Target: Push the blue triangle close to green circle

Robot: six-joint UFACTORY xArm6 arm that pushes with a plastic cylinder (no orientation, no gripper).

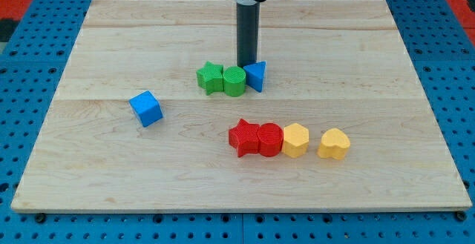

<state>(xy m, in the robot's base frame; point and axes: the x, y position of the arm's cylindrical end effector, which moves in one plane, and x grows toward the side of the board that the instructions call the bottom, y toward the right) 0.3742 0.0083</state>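
The blue triangle sits near the board's middle, touching the right side of the green circle. A green star touches the circle's left side, so the three form a row. My tip is just above the row toward the view's top, right behind the gap between the green circle and the blue triangle, close to or touching the triangle's upper left edge.
A blue cube lies at the left. A row of a red star, a red circle and a yellow hexagon sits lower, with a yellow heart just to its right. The wooden board lies on a blue pegboard.
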